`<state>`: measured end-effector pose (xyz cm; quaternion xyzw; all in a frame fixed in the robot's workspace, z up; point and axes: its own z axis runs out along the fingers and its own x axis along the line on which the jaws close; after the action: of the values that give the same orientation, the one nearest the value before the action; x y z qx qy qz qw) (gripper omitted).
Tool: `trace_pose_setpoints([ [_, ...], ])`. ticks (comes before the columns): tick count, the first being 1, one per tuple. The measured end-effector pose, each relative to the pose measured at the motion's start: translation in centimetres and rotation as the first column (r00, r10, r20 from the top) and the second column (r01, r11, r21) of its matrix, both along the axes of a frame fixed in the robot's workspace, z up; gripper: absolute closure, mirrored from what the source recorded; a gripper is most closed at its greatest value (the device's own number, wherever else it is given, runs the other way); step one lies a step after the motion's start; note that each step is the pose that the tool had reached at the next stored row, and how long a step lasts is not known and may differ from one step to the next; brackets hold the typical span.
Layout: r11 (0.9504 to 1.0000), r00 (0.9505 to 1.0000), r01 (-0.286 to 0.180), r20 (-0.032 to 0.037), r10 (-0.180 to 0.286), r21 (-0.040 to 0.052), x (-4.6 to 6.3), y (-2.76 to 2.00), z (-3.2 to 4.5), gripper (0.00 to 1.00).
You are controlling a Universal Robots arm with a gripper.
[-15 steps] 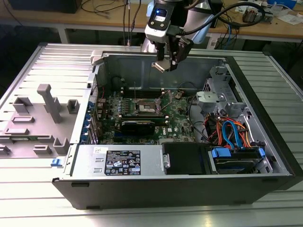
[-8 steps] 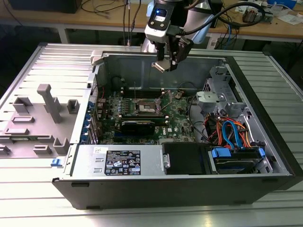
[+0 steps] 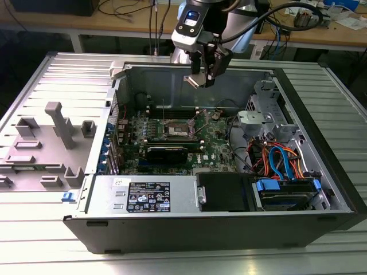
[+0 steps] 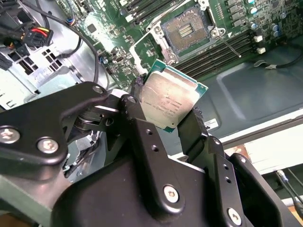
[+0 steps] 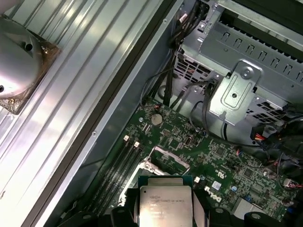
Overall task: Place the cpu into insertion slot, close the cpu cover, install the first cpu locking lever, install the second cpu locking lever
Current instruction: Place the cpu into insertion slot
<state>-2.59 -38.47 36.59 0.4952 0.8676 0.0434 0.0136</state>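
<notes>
The gripper (image 3: 202, 79) hangs high over the open computer case (image 3: 321, 172), close to its back wall, and it carries the chip (image 4: 171, 94). The jaws are closed on two opposite edges of it, a black finger (image 4: 142, 130) on each side. That edge hold looks deliberate. Nothing presses on the silver top or the underside, so the contact face stays clear for seating.

In the second wrist view the chip sits at a slant between the jaws, with one corner reaching out past the fingertips and a thin green rim showing around the metal top.

Down on the green circuit board (image 3: 221, 146) is the socket (image 4: 186, 29). Its dark centre is bare inside the silver rim and nothing is seated in it, so the first step is not yet done. Chip and socket are well apart. In the exterior view the socket lies lower than the gripper and a little toward the exterior view's left.

The height reads as clearance. The case walls, the metal drive cage (image 5: 236, 90) and the bundle of coloured cables (image 3: 275, 157) all crowd the board. The long memory slots (image 4: 227, 47) run just beside the socket, which leaves little room for a sideways approach.
</notes>
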Motion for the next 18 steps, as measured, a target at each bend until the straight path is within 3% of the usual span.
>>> trace_pose_setpoints([
  [3, 0.9995, 0.9995, 0.030, -0.0002, -0.030, -0.0003, 0.01, -0.03, -0.03, 0.46],
  [7, 0.9949, 0.9949, 0.101, -0.0001, -0.101, -0.0002, 0.01, -0.03, -0.08, 0.46],
  [12, 0.9683, 0.9683, 0.250, -0.0002, -0.250, -0.0003, 0.00, -0.03, -0.20, 0.46],
  [13, 0.9659, 0.9659, 0.259, -0.0003, -0.259, -0.0003, 0.00, -0.03, -0.20, 0.46],
  [18, 0.9656, 0.9656, 0.260, -0.0002, -0.260, -0.0002, 0.01, -0.03, -0.21, 0.46],
])
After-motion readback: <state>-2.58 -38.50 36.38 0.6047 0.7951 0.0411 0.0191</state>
